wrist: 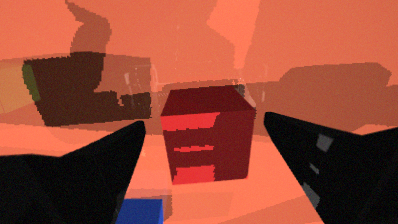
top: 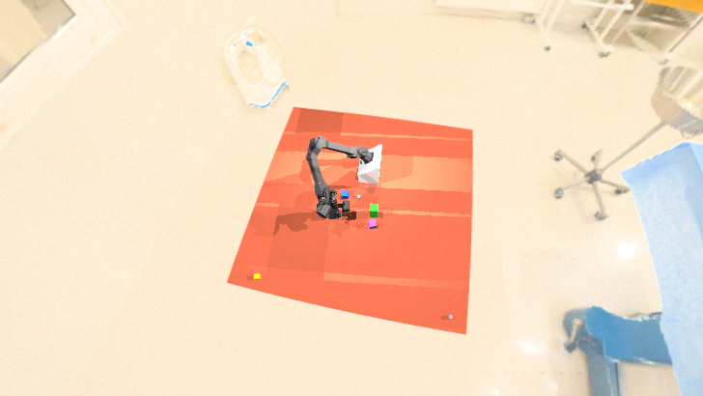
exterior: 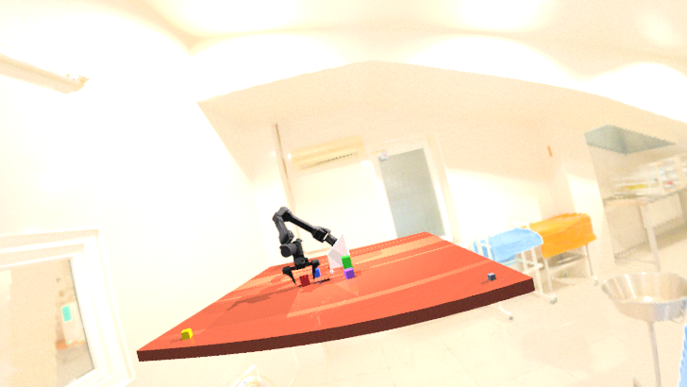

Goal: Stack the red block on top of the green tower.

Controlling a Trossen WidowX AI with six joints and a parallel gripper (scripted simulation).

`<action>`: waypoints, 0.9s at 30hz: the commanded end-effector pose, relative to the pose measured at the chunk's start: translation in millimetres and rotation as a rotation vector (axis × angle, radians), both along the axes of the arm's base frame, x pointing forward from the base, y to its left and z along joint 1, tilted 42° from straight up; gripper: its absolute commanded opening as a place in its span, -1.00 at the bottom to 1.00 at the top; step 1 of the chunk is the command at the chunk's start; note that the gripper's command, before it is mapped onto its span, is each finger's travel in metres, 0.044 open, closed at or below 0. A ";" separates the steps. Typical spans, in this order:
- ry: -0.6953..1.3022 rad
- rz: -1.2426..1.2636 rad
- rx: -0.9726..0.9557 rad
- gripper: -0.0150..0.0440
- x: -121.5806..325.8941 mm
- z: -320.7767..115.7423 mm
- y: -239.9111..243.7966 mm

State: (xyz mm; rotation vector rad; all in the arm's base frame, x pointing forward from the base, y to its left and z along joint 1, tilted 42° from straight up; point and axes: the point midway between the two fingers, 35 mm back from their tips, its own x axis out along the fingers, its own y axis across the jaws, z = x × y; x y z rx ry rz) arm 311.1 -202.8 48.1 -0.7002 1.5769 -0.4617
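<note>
The red block (exterior: 304, 279) (wrist: 209, 137) stands on the table; in the top view the arm hides it. My gripper (exterior: 304, 279) (wrist: 205, 122) is open and low over the table, with one finger on each side of the red block and a gap at both sides in the wrist view. The green tower (top: 374, 210) (exterior: 346, 261) stands upright to the right of the gripper in the top view, with nothing on top of it. In the wrist view only a sliver that looks green shows at the left.
A purple block (top: 373, 224) (exterior: 349, 274) is close to the green tower. A blue block (top: 345, 194) (exterior: 317, 273) (wrist: 142, 211) is near the gripper. A white wedge (top: 370, 173) (exterior: 338, 253) stands behind. A yellow block (top: 256, 276) (exterior: 187, 333) and a small grey block (top: 450, 317) (exterior: 491, 277) lie near table corners.
</note>
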 end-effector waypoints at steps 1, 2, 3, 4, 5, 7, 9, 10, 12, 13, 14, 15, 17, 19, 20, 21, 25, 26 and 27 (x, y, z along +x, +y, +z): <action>-0.001 0.006 0.006 1.00 1.0 -1.0 0.7; -0.001 0.006 0.006 1.00 1.0 -1.0 0.7; -0.001 0.006 0.006 1.00 1.0 -1.0 0.7; -0.001 0.006 0.006 1.00 1.0 -1.0 0.7; -0.001 0.006 0.006 1.00 1.0 -1.0 0.7; -0.001 0.006 0.006 0.91 1.0 -0.8 0.9; -0.001 0.006 0.006 0.73 1.0 -0.8 0.9; -0.001 0.006 0.006 0.64 1.0 -0.8 0.9; -0.001 0.006 0.006 0.47 1.0 -0.8 0.9; -0.001 0.006 0.006 0.38 1.0 -0.8 0.9; -0.001 0.006 0.006 0.29 1.0 -0.8 0.9; -0.001 0.006 0.006 0.20 1.0 -0.8 0.9; -0.001 0.006 0.006 0.15 1.0 -0.8 0.9; -0.001 0.006 0.006 0.11 1.0 -0.8 0.9; -0.001 0.006 0.006 0.09 1.0 -0.8 0.9; -0.001 0.006 0.006 0.06 1.0 -0.8 0.9; -0.001 0.006 0.006 -0.23 1.3 4.2 5.2; -0.001 0.006 0.006 -0.31 1.4 7.0 7.7; -0.002 0.006 0.007 -0.40 1.5 10.5 10.7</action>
